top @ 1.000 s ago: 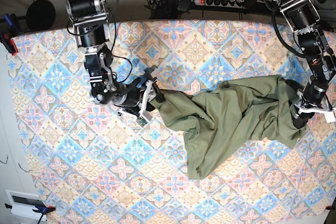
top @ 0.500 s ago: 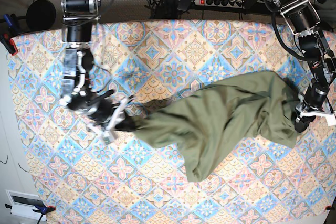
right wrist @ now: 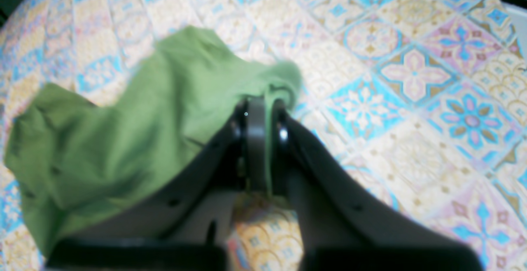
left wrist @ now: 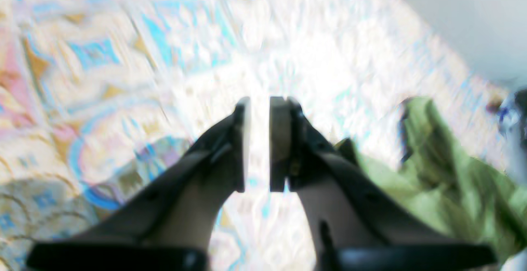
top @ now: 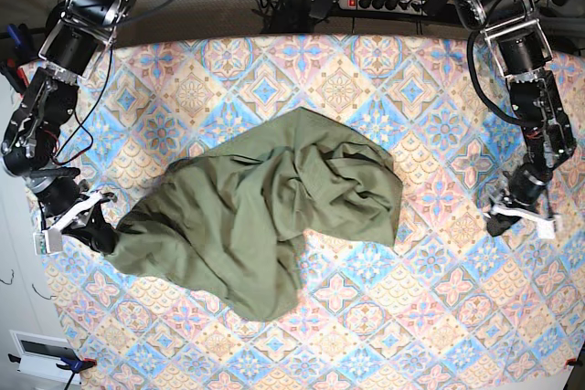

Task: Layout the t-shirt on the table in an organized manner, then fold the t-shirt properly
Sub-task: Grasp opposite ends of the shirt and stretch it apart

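right gripper [right wrist: 263, 110] pinching t-shirt [top: 265, 216] edge, soft light cloth bunched behind jaws. left gripper [left wrist: 257, 143] narrow, empty, shirt well aside. judgement: limp, grab hem corners.

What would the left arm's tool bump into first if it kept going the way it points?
Probably just the table. The left tool has a small gap with nothing in it, and only patterned cloth shows ahead. The t-shirt lies off to one side, out of that line. The view is blurry, so depth is uncertain.
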`<state>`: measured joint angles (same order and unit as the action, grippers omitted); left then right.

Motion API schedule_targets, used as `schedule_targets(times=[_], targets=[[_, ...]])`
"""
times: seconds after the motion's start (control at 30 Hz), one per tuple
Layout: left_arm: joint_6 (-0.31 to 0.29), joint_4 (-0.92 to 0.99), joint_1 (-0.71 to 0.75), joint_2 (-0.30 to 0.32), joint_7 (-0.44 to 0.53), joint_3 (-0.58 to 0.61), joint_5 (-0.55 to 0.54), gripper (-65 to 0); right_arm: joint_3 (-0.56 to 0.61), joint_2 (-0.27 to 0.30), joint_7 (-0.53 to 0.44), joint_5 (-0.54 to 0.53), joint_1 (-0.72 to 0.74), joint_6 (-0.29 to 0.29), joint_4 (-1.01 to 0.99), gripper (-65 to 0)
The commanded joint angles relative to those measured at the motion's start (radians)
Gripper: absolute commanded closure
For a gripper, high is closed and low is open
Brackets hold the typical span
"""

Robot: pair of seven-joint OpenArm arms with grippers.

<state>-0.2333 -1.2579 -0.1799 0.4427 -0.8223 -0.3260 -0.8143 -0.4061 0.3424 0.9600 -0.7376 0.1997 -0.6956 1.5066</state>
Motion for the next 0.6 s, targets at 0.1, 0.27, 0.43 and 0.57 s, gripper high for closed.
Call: schedule_targets(times=[0.1,0.27,0.43,0.57], targets=[[-0.016,-0.026,-0.025,0.043,0.013,0.23,-0.018,-23.4,-0.004,0.017,-0.028,-0.021,-0.013,-0.003,0.019,-0.4],[-0.016,-0.027,-0.071,0.048,0.021,0.397,-0.02,-35.1,-0.003,0.014,-0.028,-0.02,-0.01,-0.003,0.018,-0.4],[-0.016,0.01,-0.14,0.037,0.022,0.454,-0.024,-35.4,0.014,0.014,-0.029,-0.02,-0.007,-0.003,0.018,-0.4],[-0.018,0.048,-0.186,-0.022,0.01,0.46,-0.067,-35.8,0.039,0.014,-0.031,-0.018,-0.007,-0.003,0.018,-0.4]])
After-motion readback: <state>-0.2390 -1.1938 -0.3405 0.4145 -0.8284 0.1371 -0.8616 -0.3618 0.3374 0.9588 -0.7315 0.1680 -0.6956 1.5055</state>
